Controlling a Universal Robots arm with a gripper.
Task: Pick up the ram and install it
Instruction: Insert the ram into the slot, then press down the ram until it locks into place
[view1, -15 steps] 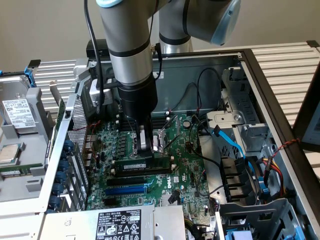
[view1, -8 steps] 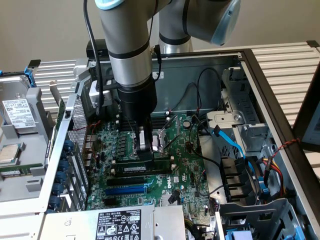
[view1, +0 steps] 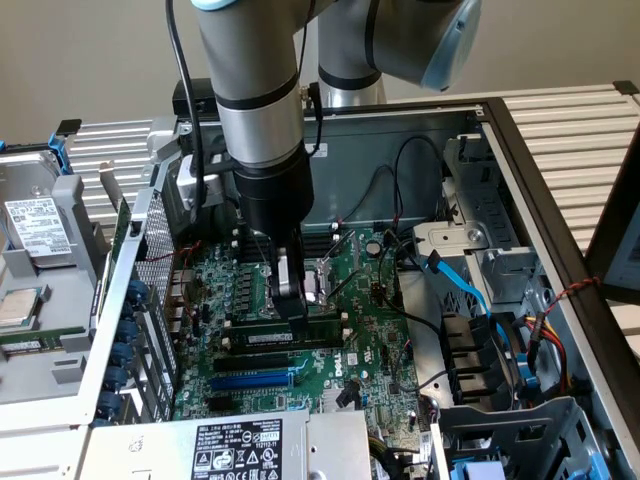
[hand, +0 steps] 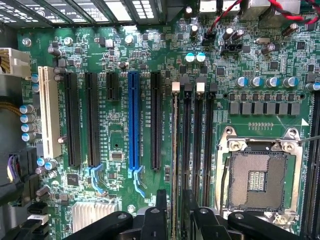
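Nearest the exterior view's camera, a power supply (view1: 235, 445) with a white warning label sits at the front edge of an open computer case. Just beyond it lies the green motherboard (view1: 375, 360), and on it a blue expansion slot (view1: 250, 380).

Next come four long black memory slots (hand: 197, 150) side by side. The ram (view1: 265, 338), a thin green stick with a white label strip, stands on edge in one of them, in line with the slot.

The gripper (view1: 293, 318) hangs straight down over the ram, a little toward the exterior view's right of its middle. From the wrist view, the black fingers (hand: 161, 205) straddle the ram (hand: 175, 150), one on each side. They stand apart, with a thin gap showing on both sides of the stick, so they do not seem to clamp it.

Beyond the slots is the bare silver processor socket (view1: 325, 275), then the grey back wall of the case (view1: 400, 130). A hard drive (view1: 35, 225) lies outside the case, on the exterior view's left.

Whether the ram is fully seated cannot be told. Seating it well probably calls for force straight down, with the stick upright and both ends sinking evenly. The white latch (hand: 175, 86) at the slot's end should close on the stick. An off-centre push may raise one end.
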